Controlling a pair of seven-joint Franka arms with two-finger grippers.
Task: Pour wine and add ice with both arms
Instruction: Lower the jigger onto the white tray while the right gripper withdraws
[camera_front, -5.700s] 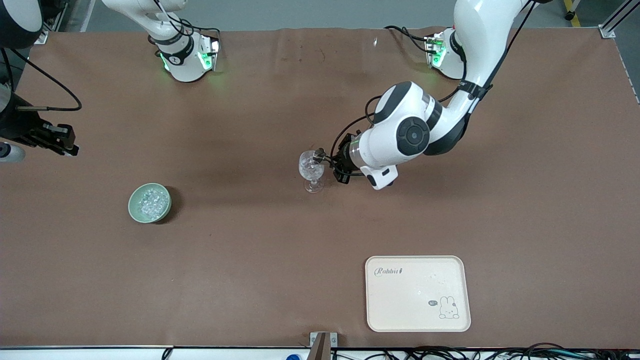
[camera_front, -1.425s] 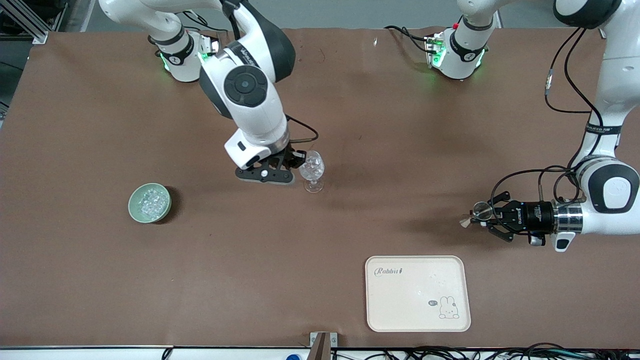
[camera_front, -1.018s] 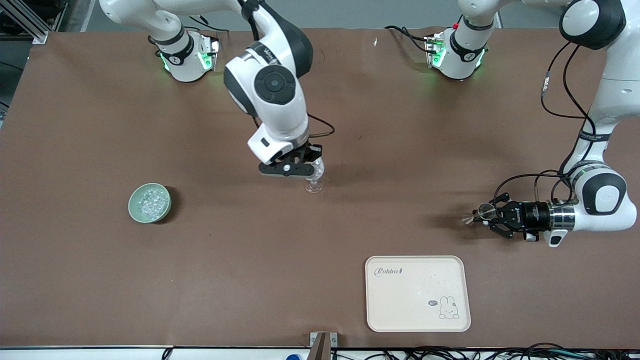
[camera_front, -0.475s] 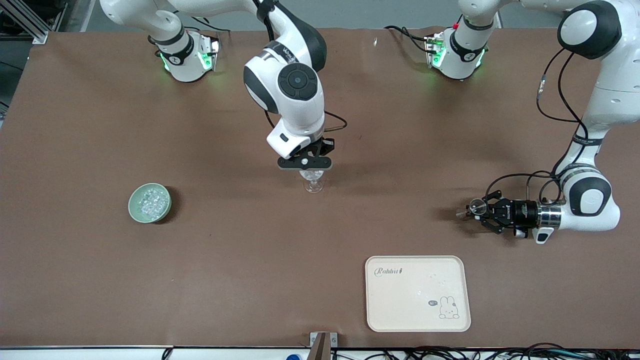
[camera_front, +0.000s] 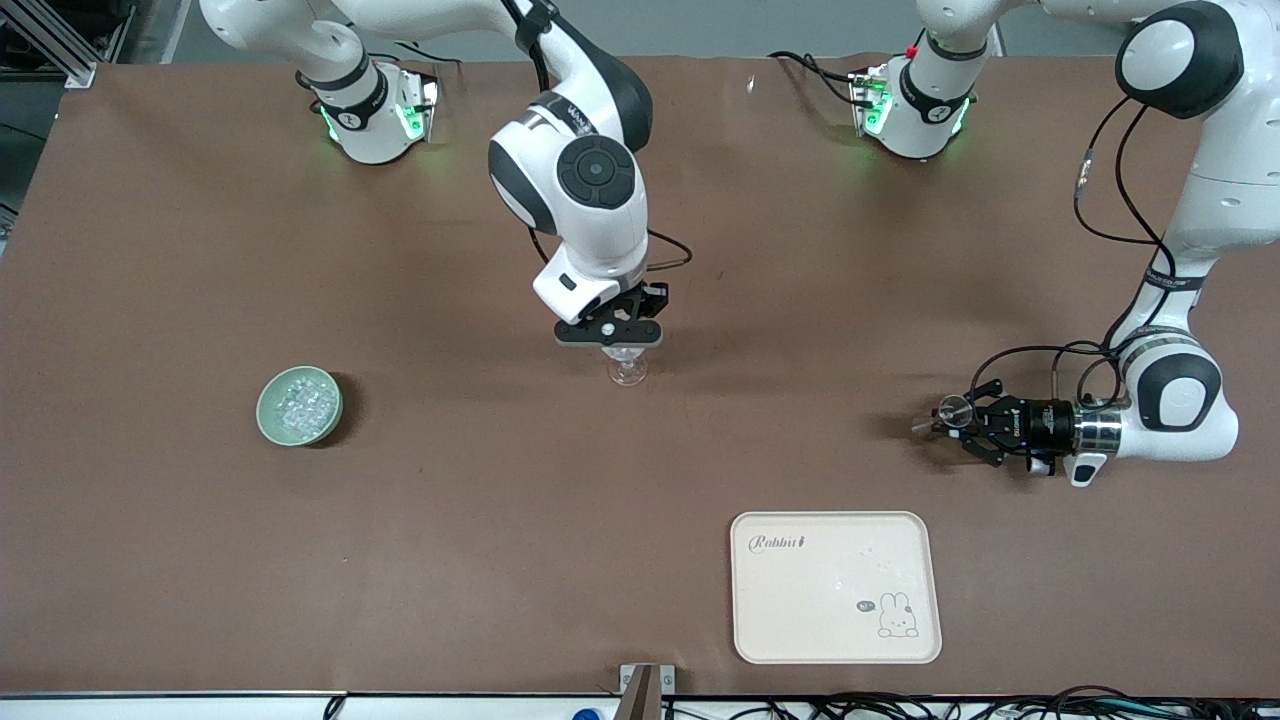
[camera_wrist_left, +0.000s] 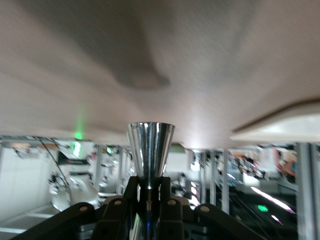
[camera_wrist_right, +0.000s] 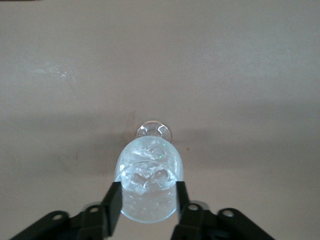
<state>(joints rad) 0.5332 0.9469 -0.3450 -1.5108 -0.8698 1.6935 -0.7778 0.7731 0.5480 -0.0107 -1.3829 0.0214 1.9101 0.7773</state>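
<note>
Brown tabletop (camera_front: 500, 520) spreads bare around a stemmed glass (camera_wrist_right: 148, 185) holding ice (camera_wrist_right: 147, 177), the right gripper (camera_front: 609, 334) opening just above it. Green ice bowl (camera_front: 299, 405) and cream tray (camera_front: 835, 587) sit well apart. Left gripper (camera_front: 962, 424), low near its end, clamps a metal jigger (camera_wrist_left: 150, 148).

The surface (camera_front: 200, 560) is a matt brown sheet, faintly creased. The wine glass (camera_wrist_right: 148, 187) is clear, glossy glass, and the ice (camera_wrist_right: 147, 176) in its bowl glints whitish and wet-looking. Above the bowl, the right pincer (camera_wrist_right: 148, 202) has matt black fingers (camera_wrist_right: 113, 204). The left pincer (camera_wrist_left: 148, 200) grips a mirror-bright metal jigger (camera_wrist_left: 150, 148). The bowl (camera_front: 299, 405) looks like smooth pale-green glazed ceramic; the tray (camera_front: 836, 587) is smooth cream plastic. Both arms have glossy white shells.
</note>
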